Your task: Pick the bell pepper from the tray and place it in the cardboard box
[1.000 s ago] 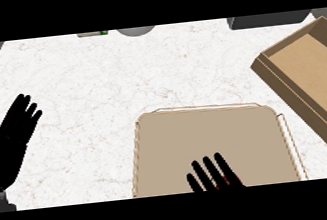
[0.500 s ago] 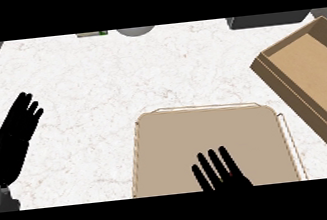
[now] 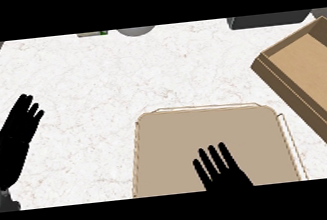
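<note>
Pepper: could not see it, could not tell its place. Saw left hand [image 3: 14, 140] open at left edge, fingers straight. Found right hand [image 3: 221, 169] over tray [image 3: 197, 123], fingers spread. Saw box [image 3: 319, 75] at right, apart.

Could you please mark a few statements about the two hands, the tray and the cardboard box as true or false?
1. The right hand is over the tray, fingers straight. True.
2. The cardboard box stands left of the tray. False: it stands to the tray's right, at the view's right edge.
3. The left hand is open over the counter, left of the tray. True.
4. The bell pepper lies in the cardboard box. False: the part of the box that shows holds nothing, and no bell pepper shows anywhere in this view.
</note>
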`<state>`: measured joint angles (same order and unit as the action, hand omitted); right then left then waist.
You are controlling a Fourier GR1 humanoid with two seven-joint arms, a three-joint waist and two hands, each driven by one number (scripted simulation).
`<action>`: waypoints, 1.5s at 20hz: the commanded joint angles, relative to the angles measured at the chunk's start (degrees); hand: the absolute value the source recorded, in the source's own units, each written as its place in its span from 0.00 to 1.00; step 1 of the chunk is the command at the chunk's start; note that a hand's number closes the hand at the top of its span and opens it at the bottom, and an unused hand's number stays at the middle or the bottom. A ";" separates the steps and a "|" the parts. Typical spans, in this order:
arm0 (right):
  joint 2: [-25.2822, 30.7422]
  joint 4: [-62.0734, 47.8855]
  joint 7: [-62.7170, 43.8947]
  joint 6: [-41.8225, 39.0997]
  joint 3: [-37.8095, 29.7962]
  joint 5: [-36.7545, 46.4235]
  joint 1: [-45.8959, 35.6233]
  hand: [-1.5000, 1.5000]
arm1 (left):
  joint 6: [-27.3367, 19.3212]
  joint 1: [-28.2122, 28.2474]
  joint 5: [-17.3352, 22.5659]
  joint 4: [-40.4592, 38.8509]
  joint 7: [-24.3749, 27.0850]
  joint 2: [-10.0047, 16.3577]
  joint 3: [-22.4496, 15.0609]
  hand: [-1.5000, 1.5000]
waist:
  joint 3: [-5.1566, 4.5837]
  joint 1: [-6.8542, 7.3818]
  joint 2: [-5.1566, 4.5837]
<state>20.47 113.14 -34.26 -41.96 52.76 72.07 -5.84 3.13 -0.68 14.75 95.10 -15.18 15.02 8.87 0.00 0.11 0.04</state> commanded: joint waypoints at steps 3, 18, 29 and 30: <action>-1.34 -5.95 3.16 3.65 -0.67 3.06 0.62 0.00 | 0.05 -0.07 -0.43 2.84 -2.35 -0.43 0.79 0.50 | 0.00 0.03 -0.01; -4.02 -10.71 10.50 9.36 -0.75 7.94 -0.38 1.00 | 1.26 -1.79 -3.31 -2.20 1.55 -2.74 1.29 0.50 | 0.00 -0.02 -0.06; -4.42 -11.40 13.90 12.28 -15.43 2.68 2.56 1.00 | 2.75 -0.34 -0.79 2.79 -3.37 -2.33 2.15 0.50 | 0.08 0.19 -0.02; -5.02 -11.56 14.58 10.90 -23.90 -2.04 0.39 1.00 | 3.23 -1.23 -1.03 -1.14 -0.59 -1.92 3.33 0.50 | 0.05 -0.19 -0.52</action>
<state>18.02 104.24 -19.07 -32.06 41.62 76.63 -4.76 6.02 -2.36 13.37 94.25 -16.35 13.21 11.86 -0.26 0.00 0.15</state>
